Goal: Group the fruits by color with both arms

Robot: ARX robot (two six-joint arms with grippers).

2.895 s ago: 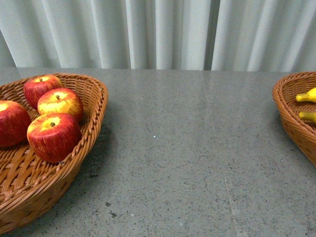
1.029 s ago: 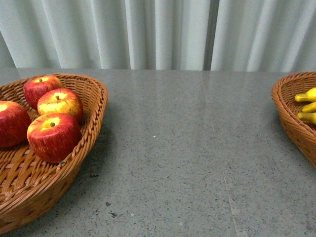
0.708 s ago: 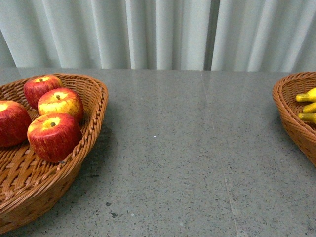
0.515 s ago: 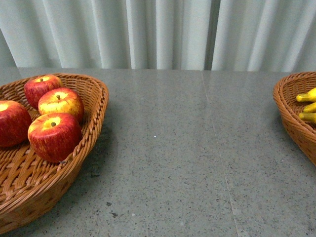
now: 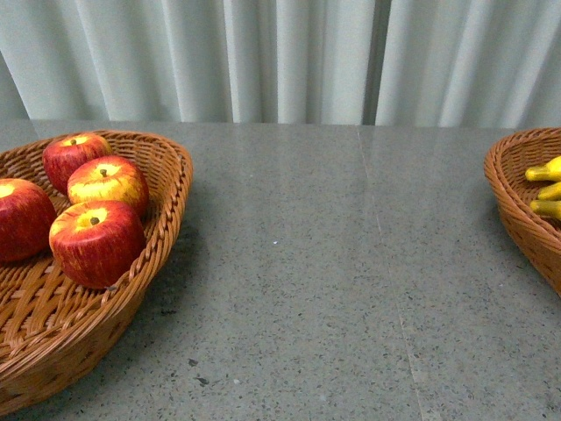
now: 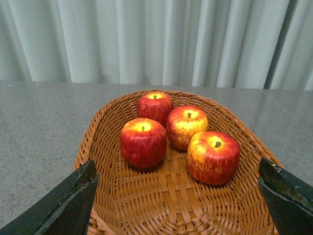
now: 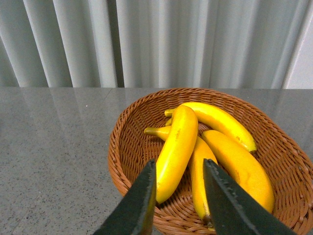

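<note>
Several red apples (image 5: pixel 96 241) with yellow patches lie in the left wicker basket (image 5: pixel 175 175). In the left wrist view the same apples (image 6: pixel 143 142) sit in that basket (image 6: pixel 98 132), and my left gripper (image 6: pixel 177 164) hangs open above its near end, jaws wide apart and holding nothing. Yellow banana tips (image 5: pixel 543 173) poke out of the right wicker basket (image 5: pixel 504 189) at the frame edge. The right wrist view shows several bananas (image 7: pixel 178 147) in that basket (image 7: pixel 120 147). My right gripper (image 7: pixel 178 164) is open above them, gripping nothing. Neither arm shows in the front view.
The two baskets stand on a grey speckled table (image 5: pixel 307 263), far apart at its left and right. A pale pleated curtain (image 5: pixel 280 61) closes off the back edge.
A third banana tip lies in the right basket that was not there 2.9 s ago. Over the last second nothing has visibly moved.
</note>
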